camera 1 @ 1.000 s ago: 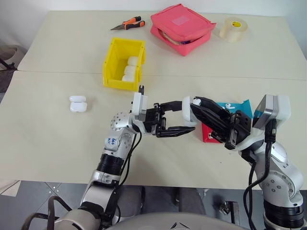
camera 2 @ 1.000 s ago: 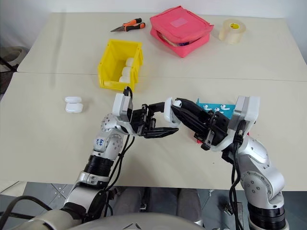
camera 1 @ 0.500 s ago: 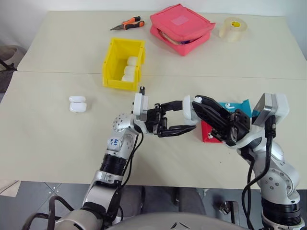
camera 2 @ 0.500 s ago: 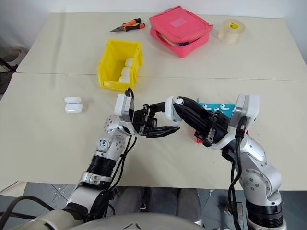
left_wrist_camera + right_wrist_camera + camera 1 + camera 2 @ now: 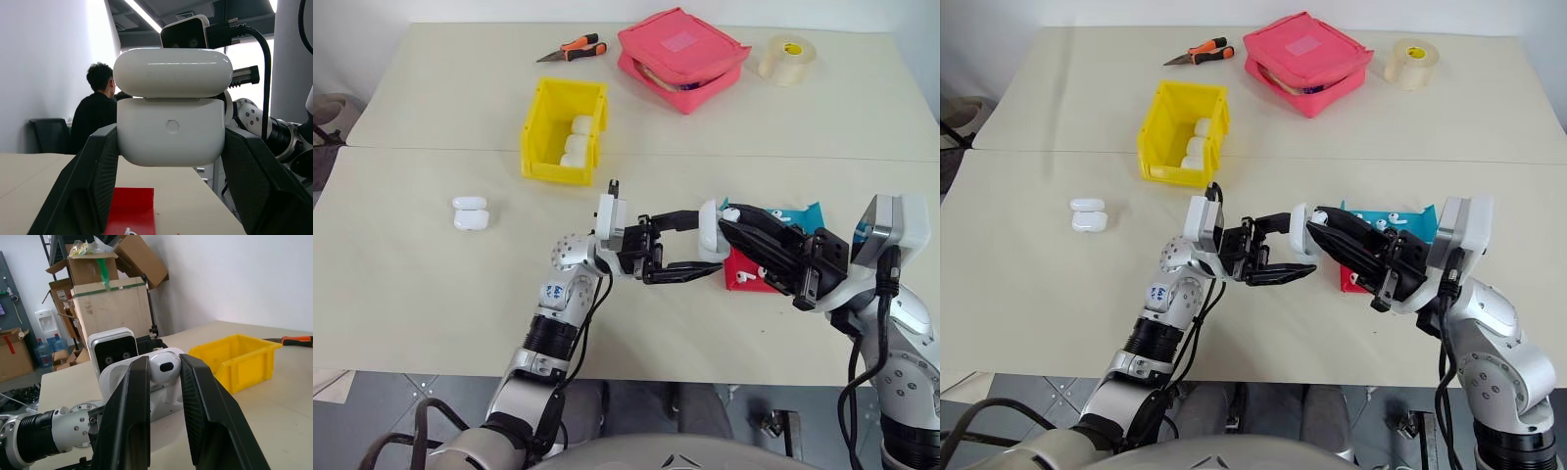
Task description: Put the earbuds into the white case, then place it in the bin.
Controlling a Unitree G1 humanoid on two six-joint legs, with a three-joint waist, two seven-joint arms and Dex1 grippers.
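My left gripper (image 5: 697, 247) is shut on the white case (image 5: 708, 231), held above the table; its lid (image 5: 173, 73) sits over the base (image 5: 171, 132) with a seam showing. My right gripper (image 5: 732, 217) meets it from the right, shut on one earbud (image 5: 163, 367) right beside the case; contact cannot be told. More earbuds (image 5: 781, 211) lie on the blue-and-red tray (image 5: 741, 276) under the right arm. The yellow bin (image 5: 536, 127) stands further back on the left with three white cases (image 5: 576, 141) in it.
One more white case lies on the table at the left. At the back are orange-handled pliers (image 5: 574, 48), a pink pouch (image 5: 683, 57) and a tape roll (image 5: 784, 59). A person (image 5: 98, 115) sits in the background.
Both grippers have drifted a little to the right together, still facing each other. The case and the earbud stay held.
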